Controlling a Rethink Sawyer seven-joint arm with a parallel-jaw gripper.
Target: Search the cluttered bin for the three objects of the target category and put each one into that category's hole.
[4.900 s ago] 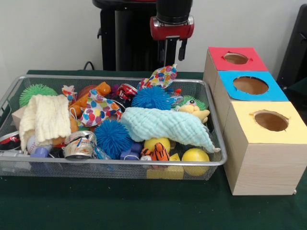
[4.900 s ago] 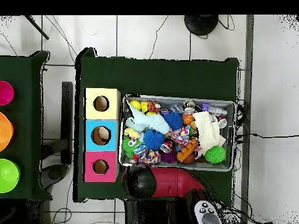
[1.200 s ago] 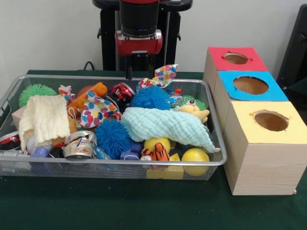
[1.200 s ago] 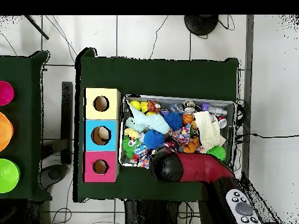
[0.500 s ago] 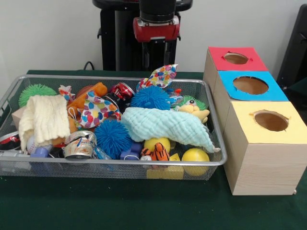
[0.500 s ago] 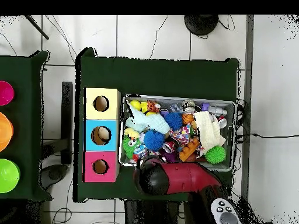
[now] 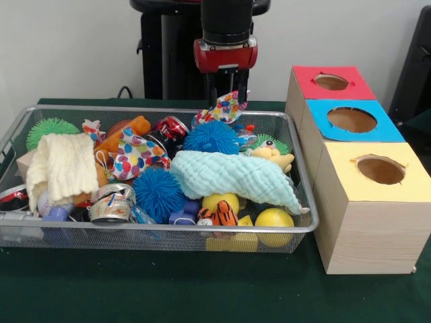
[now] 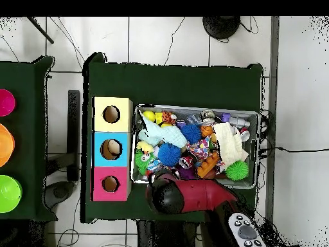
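The wire-mesh bin (image 7: 155, 231) is full of toys and also shows in the overhead view (image 8: 193, 107). One polka-dot wrapper (image 7: 227, 109) stands up at the bin's back rim. A second wrapper (image 7: 135, 155) lies left of centre, and it also shows from overhead (image 8: 199, 149). A small dotted piece (image 7: 91, 128) lies further left. My gripper (image 7: 227, 99) is open, with its fingers (image 7: 212, 91) on either side of the back wrapper's top. The yellow-topped box's hole (image 7: 380, 169) is at the right of the bin, and it also shows from overhead (image 8: 111, 114).
Blue-topped (image 7: 352, 120) and red-topped (image 7: 331, 82) boxes stand behind the yellow one. Spiky blue balls (image 7: 158, 194), a mint cloth (image 7: 236, 176), a cream cloth (image 7: 64, 168), drink cans (image 7: 111, 205), yellow balls (image 7: 274, 221) and a green spiky ball (image 7: 50, 128) fill the bin.
My gripper has come down from above the bin's back rim, so its fingers now straddle the top of the back wrapper. Nothing in the bin has moved.
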